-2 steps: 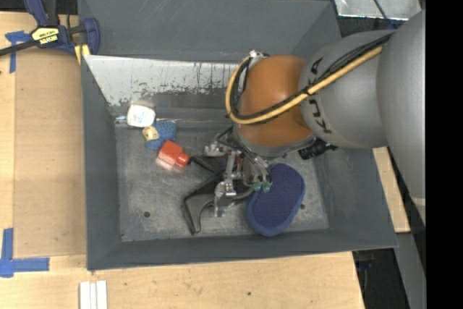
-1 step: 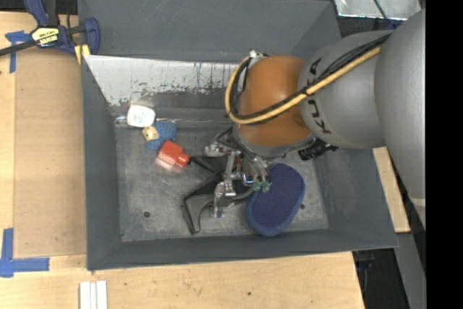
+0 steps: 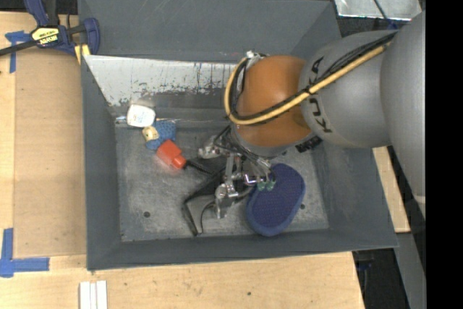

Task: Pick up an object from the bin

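The gripper (image 3: pixel 226 193) sits over a black angled piece (image 3: pixel 192 210) beside a blue oval pad (image 3: pixel 278 205); jaws, I cannot tell; the piece seems light, stiff; pinch its thin arm.

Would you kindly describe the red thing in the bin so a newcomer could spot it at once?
Look in the grey bin, at the upper left of its floor, where a white piece, a cream cube and a blue piece huddle. Below them lies the red block, the only red thing.
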`<act>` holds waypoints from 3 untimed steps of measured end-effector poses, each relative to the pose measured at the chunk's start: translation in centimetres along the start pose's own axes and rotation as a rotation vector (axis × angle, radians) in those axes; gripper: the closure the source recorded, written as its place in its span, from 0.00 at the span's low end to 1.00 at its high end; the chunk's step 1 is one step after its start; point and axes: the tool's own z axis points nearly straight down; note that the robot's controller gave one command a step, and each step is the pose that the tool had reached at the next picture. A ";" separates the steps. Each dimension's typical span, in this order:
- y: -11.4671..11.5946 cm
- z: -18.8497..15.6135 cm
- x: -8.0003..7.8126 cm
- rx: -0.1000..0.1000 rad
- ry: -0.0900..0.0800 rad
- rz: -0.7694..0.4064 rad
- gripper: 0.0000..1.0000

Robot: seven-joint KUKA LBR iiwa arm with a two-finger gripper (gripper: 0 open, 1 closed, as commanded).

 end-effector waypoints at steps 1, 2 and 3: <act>0.2 0.0 0.0 -0.002 -0.003 -0.106 0.00; 0.2 0.1 -0.1 0.000 -0.007 -0.298 0.00; -0.2 0.1 0.2 0.005 0.015 -0.298 1.00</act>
